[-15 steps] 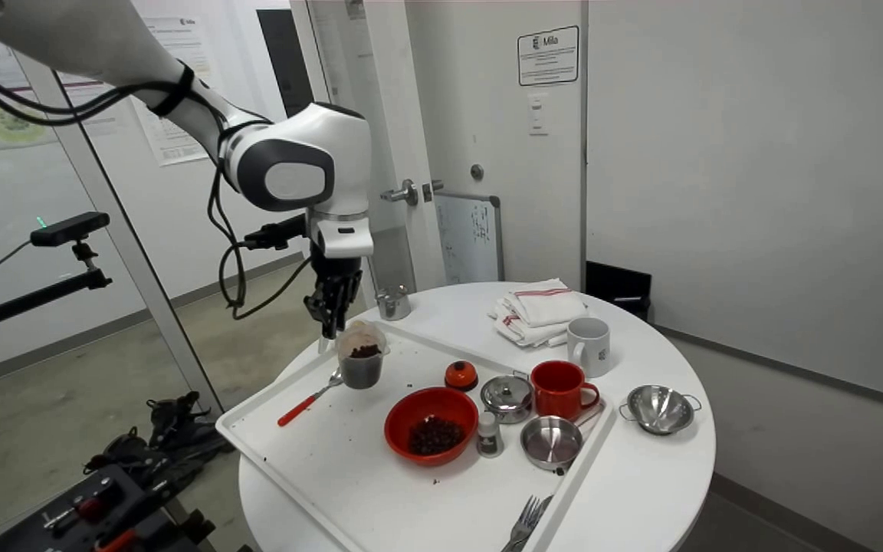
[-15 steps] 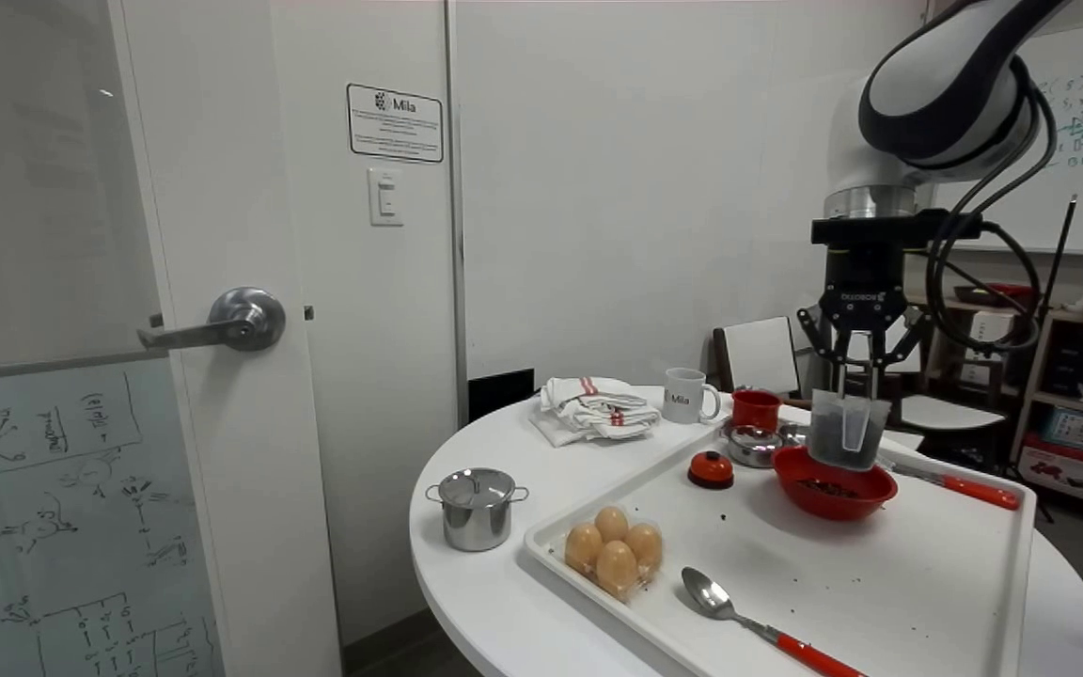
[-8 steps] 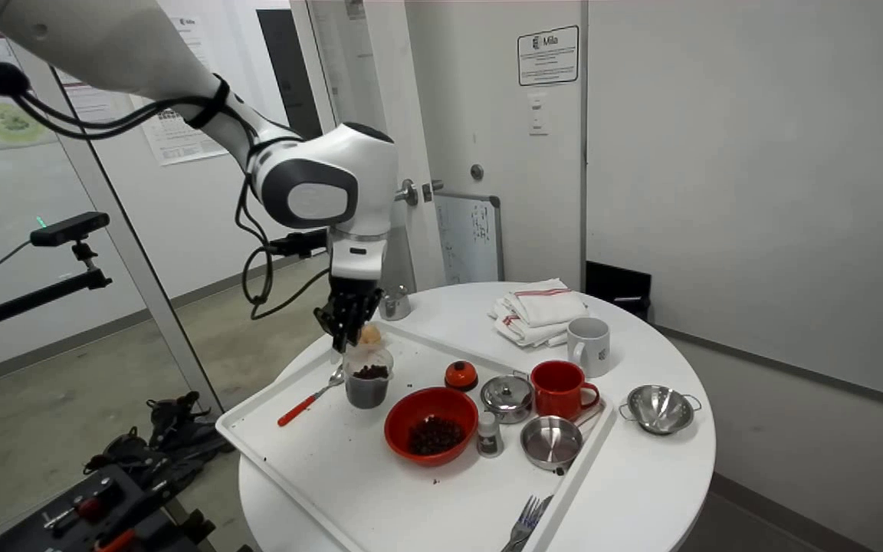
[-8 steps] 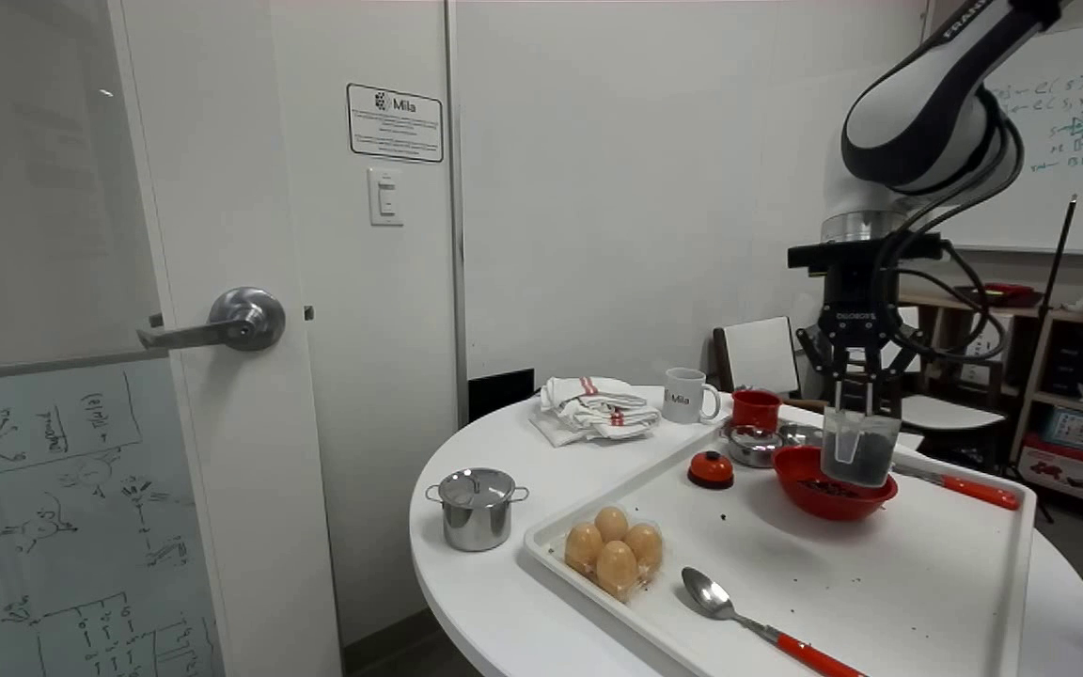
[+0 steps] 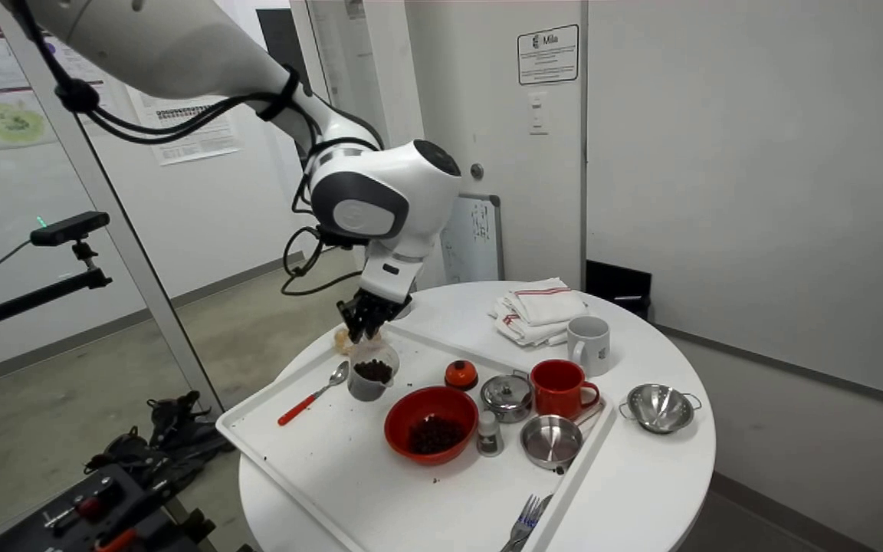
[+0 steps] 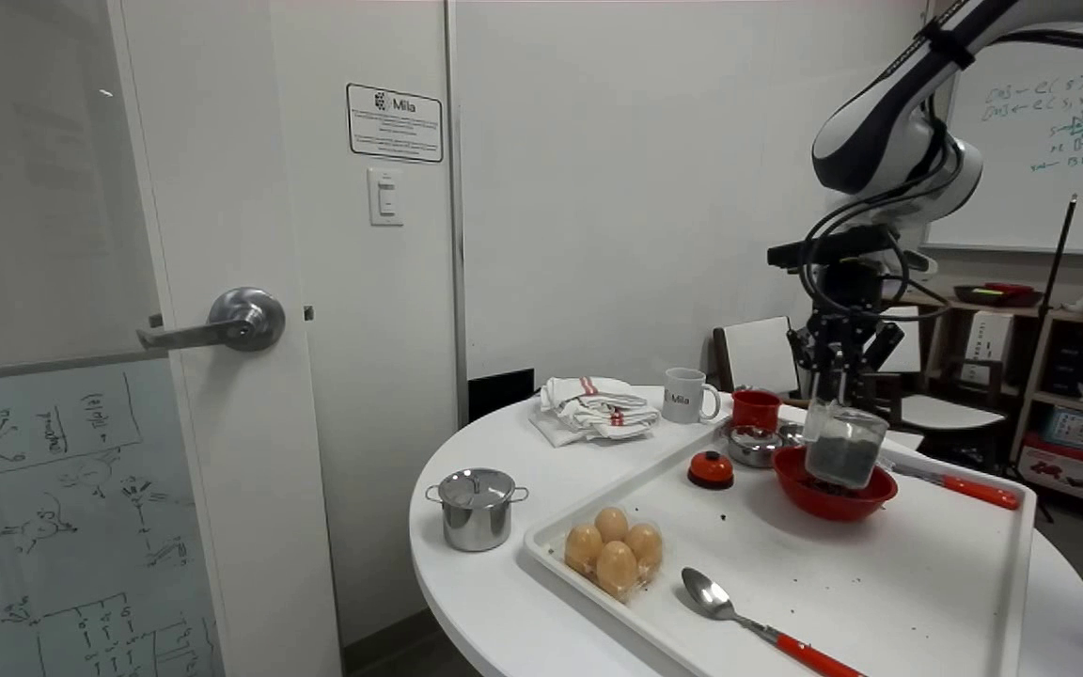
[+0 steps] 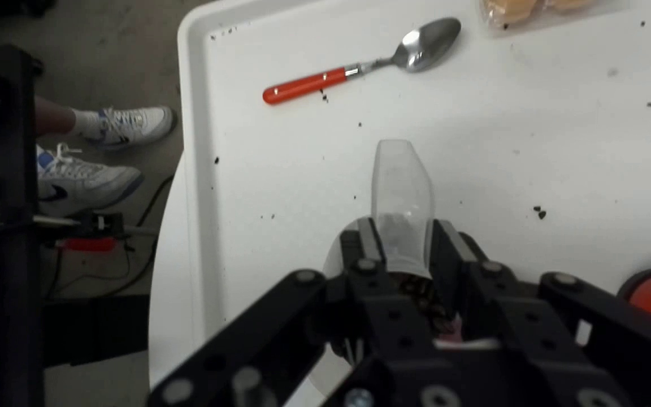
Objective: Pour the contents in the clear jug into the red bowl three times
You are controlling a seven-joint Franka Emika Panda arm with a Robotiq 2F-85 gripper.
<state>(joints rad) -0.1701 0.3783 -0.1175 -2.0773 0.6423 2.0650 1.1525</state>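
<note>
Clear jug [image 6: 847, 449]: smooth see-through plastic. Red bowl [image 5: 430, 401]: smooth, slight sheen. Tray [image 6: 880, 588]: smooth, low sheen, material unclear. Lidded pot [image 6: 477, 517], colander [image 5: 661, 409]: polished metal. Spoon [image 7: 355, 70]: shiny metal, glossy handle [image 7: 304, 87]. Towels [image 5: 539, 310]: matt cloth. Pincer [image 7: 407, 243]: largely matt.

The jug [image 7: 402, 189] is filling the gap between my fingers [image 7: 444, 254]. Bare tray [image 7: 286, 164] is leaving me room towards the spoon [image 7: 354, 70]. In an exterior view the bowl [image 5: 411, 410] is standing near the jug; beyond it, the shaker [image 5: 489, 438], pot [image 5: 507, 392], pan [image 5: 553, 441] and red mug [image 5: 560, 399] are taking up the room. The orange dome [image 5: 461, 376] is sitting close behind.
</note>
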